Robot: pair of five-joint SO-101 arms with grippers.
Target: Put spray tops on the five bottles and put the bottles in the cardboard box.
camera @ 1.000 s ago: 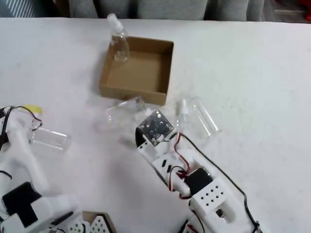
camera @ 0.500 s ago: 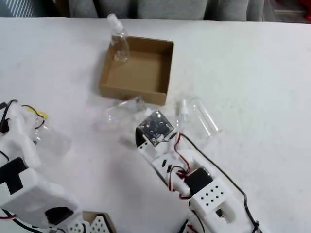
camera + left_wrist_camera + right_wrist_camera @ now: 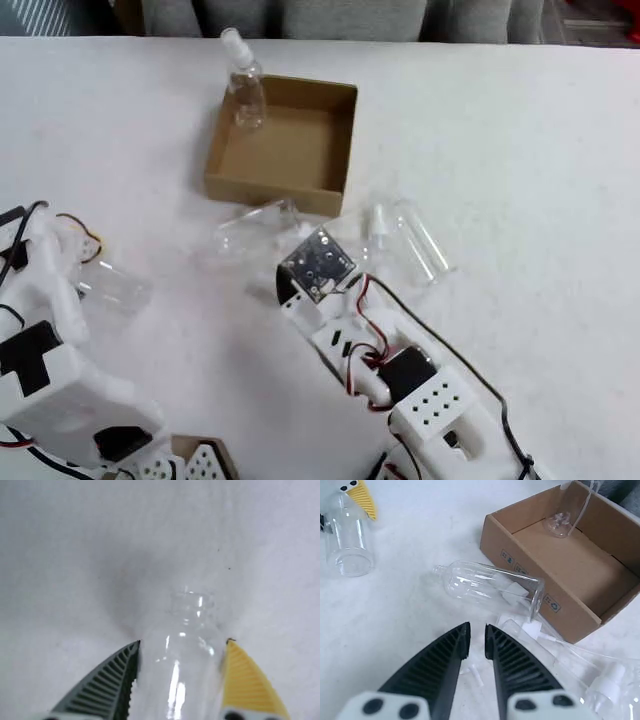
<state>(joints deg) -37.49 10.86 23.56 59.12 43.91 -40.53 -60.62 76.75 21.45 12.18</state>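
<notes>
A clear capless bottle (image 3: 120, 290) lies at the table's left, and my left gripper (image 3: 182, 642) is shut on it, with the black finger (image 3: 117, 680) and the yellow finger (image 3: 245, 672) pressing its sides. The bottle's open neck (image 3: 192, 600) points away from the wrist. My right gripper (image 3: 477, 627) is slightly open and holds nothing. It hovers just in front of a second capless bottle (image 3: 490, 585) lying beside the cardboard box (image 3: 340, 135). A capped bottle (image 3: 243, 85) leans in the box's far left corner. Another bottle (image 3: 422, 240) and a spray top (image 3: 378, 225) lie right of the box.
Loose spray tops (image 3: 530, 627) with thin tubes lie on the table beyond my right gripper, near the box's front wall. My right arm (image 3: 400, 370) crosses the lower middle of the table, and my left arm (image 3: 50, 370) fills the lower left corner.
My left arm swung in over the left bottle and its fingers came to grip the bottle's sides. The right arm and the other bottles stayed put.
</notes>
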